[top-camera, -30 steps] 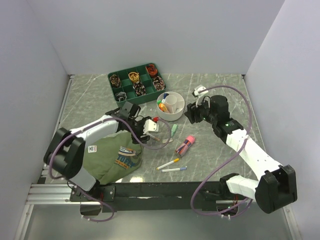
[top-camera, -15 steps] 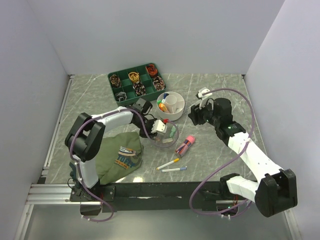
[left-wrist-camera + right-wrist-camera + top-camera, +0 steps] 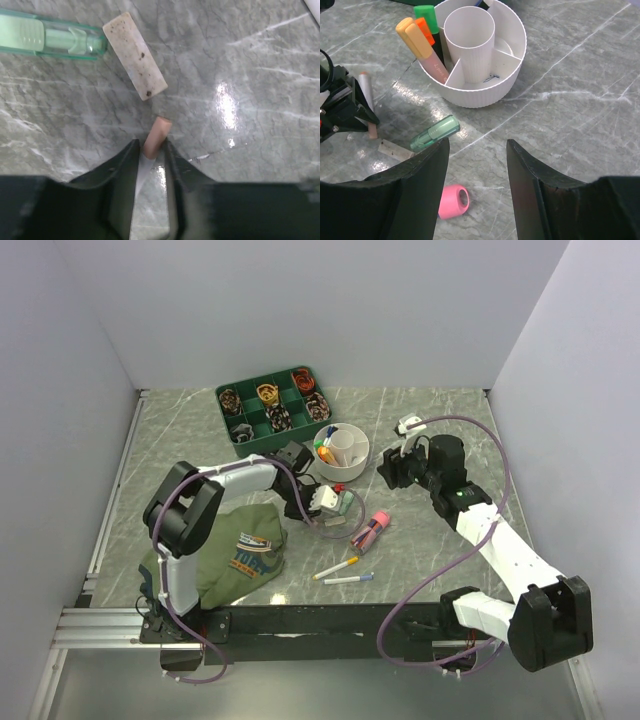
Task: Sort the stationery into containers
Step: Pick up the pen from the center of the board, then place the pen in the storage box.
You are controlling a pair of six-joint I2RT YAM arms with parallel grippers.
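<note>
Down at the counter (image 3: 450, 425), the left gripper (image 3: 151, 150) has its jaws drawn narrow, pinching a pink-tipped pen (image 3: 156, 135) on both sides. The pen's free end pointing at a speckled white eraser (image 3: 135, 55), just short of touching it. A clear green pen (image 3: 50, 37) lies just beside the eraser's far corner.

The right gripper (image 3: 477, 160) hangs above the counter with its jaws partly spread and nothing between them. Below it lie the green pen and a pink cap (image 3: 452, 200), apart from each other. The white cup (image 3: 515, 60) stands just beyond, with orange markers (image 3: 417, 42) and a green one (image 3: 425, 12) in one of its sections.

More pens (image 3: 345, 572) lie near the front edge, beside the folded shirt (image 3: 235, 550). The green tray (image 3: 228, 425) sits behind the cup, near the back wall. Bare counter shows to the right of the cup, out to the side wall.
</note>
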